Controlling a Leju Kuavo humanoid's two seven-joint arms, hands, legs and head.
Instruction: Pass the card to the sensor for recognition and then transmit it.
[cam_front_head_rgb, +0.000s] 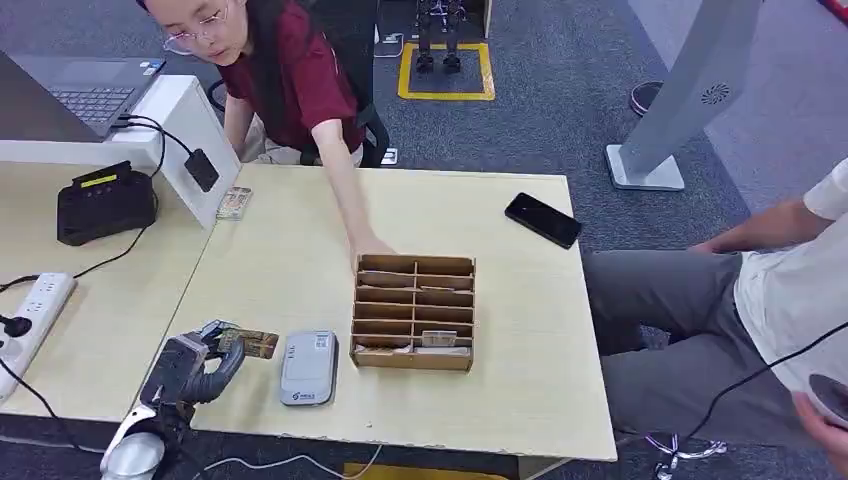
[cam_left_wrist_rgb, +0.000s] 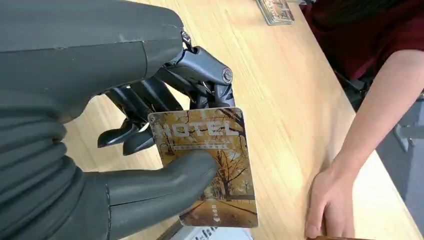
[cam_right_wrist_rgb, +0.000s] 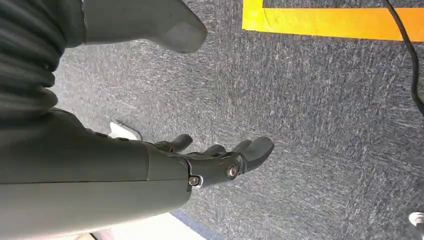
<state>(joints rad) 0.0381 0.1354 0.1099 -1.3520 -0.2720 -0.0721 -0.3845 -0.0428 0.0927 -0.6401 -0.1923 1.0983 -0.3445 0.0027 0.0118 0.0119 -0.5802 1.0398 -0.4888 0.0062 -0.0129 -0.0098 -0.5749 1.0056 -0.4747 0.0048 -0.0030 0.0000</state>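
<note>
My left hand (cam_front_head_rgb: 195, 365) hovers over the table's near left corner and pinches a brown hotel card (cam_front_head_rgb: 248, 343) between thumb and fingers. Up close, the card (cam_left_wrist_rgb: 210, 150) shows autumn trees and the word HOTEL, with my thumb (cam_left_wrist_rgb: 165, 182) pressed on its face. A grey card sensor (cam_front_head_rgb: 308, 367) lies flat on the table just right of the card. My right hand (cam_right_wrist_rgb: 220, 160) hangs over grey carpet, fingers apart and holding nothing.
A cardboard slotted box (cam_front_head_rgb: 413, 312) stands right of the sensor; a person's hand (cam_front_head_rgb: 368, 245) rests at its far edge. A black phone (cam_front_head_rgb: 542, 219), another card (cam_front_head_rgb: 234, 202), a black device (cam_front_head_rgb: 104, 202) and a power strip (cam_front_head_rgb: 30, 318) lie around. A second person sits at right.
</note>
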